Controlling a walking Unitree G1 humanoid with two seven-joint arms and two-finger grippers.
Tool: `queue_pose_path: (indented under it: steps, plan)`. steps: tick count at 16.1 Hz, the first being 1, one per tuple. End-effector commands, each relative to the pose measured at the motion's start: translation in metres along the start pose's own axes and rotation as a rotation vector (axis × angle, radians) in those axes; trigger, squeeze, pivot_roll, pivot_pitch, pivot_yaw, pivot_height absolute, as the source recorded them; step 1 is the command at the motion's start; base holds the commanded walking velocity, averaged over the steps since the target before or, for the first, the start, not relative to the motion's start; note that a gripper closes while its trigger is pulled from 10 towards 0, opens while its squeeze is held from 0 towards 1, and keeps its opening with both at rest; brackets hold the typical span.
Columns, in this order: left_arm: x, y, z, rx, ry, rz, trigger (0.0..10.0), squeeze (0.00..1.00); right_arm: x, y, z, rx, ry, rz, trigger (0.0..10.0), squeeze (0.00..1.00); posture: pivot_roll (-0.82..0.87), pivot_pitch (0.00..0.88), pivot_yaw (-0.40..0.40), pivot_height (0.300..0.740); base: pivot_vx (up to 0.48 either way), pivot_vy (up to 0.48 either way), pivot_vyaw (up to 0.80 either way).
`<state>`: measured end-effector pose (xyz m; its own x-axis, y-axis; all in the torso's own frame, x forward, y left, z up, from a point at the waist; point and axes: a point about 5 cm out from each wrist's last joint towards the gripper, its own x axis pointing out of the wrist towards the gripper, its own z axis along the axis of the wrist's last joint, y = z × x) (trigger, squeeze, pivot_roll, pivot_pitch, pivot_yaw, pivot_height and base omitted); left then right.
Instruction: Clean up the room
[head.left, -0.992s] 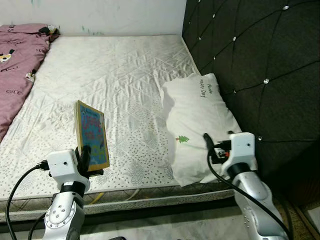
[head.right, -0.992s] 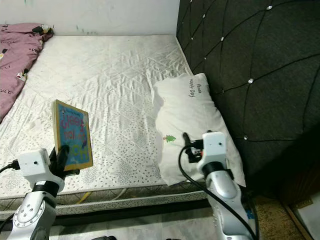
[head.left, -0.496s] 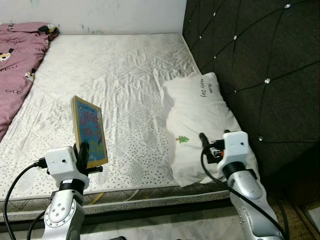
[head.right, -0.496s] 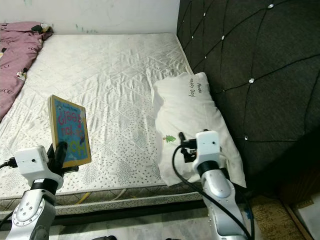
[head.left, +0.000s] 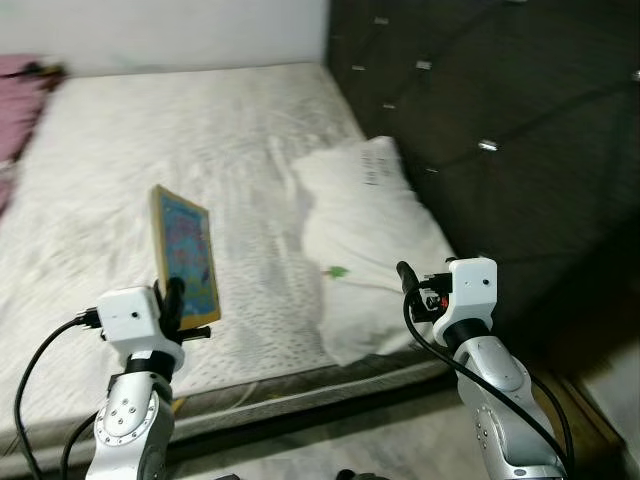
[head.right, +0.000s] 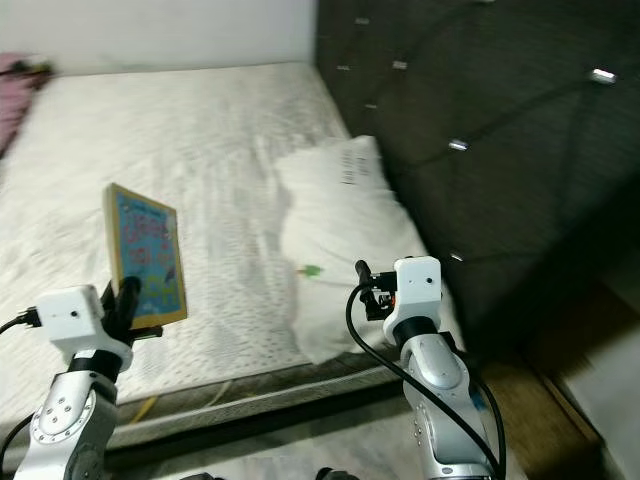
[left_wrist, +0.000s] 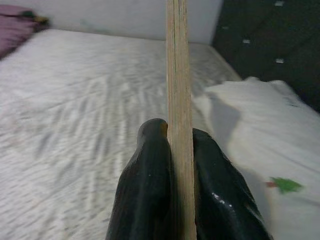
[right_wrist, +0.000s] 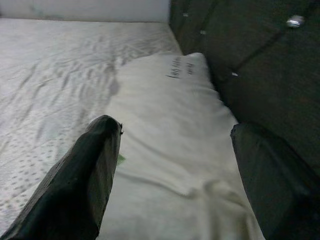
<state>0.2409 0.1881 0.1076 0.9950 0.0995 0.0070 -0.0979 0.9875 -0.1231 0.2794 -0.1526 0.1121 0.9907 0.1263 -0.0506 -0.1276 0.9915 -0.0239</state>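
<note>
carefully: left gripper (left_wrist: 175, 175) is clamped on the book (head.left: 186, 255), right gripper (right_wrist: 180, 170) spread wide; carry it upright, away from the bed (head.left: 110, 150).

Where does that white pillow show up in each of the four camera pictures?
Left eye view: pillow right of centre, against the dark headboard.
Right eye view: pillow at centre, beside the same headboard.
Left wrist view: pillow beyond the book held by the left end effector.
Right wrist view: pillow between the open right end effector's fingers.
Shared landmark: the small green tree print.
</note>
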Motion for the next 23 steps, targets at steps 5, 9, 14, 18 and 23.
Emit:
queue_pose_path:
  steps: [5, 9, 14, 18, 23]
  plan:
    - [0.000, 0.000, 0.003, 0.015, -0.011, 0.004, 10.0, 0.00, 0.000, 0.003, -0.001, 0.005, 0.002, 0.014, 10.0, 0.00, 0.03, 0.121, -0.016, 0.740, 0.000, 0.000, 0.00]
    - [0.001, -0.002, 0.003, 0.005, -0.010, -0.002, 10.0, 0.00, 0.000, 0.006, -0.001, 0.003, 0.000, 0.028, 10.0, 0.00, 0.03, 0.126, -0.017, 0.740, 0.000, 0.000, 0.00]
    - [0.004, -0.005, 0.002, -0.004, -0.005, -0.009, 10.0, 0.00, 0.000, 0.007, -0.002, 0.008, 0.002, 0.033, 10.0, 0.00, 0.02, 0.128, -0.017, 0.732, 0.000, 0.000, 0.00]
    - [0.005, -0.005, 0.002, -0.008, -0.006, -0.004, 10.0, 0.00, -0.001, 0.010, -0.003, 0.013, 0.005, 0.043, 10.0, 0.00, 0.02, 0.131, -0.014, 0.732, 0.000, 0.000, 0.00]
    - [0.007, -0.005, 0.002, -0.007, -0.008, -0.001, 10.0, 0.00, 0.001, 0.011, -0.003, 0.019, 0.005, 0.049, 10.0, 0.00, 0.02, 0.128, -0.013, 0.690, 0.000, 0.000, 0.00]
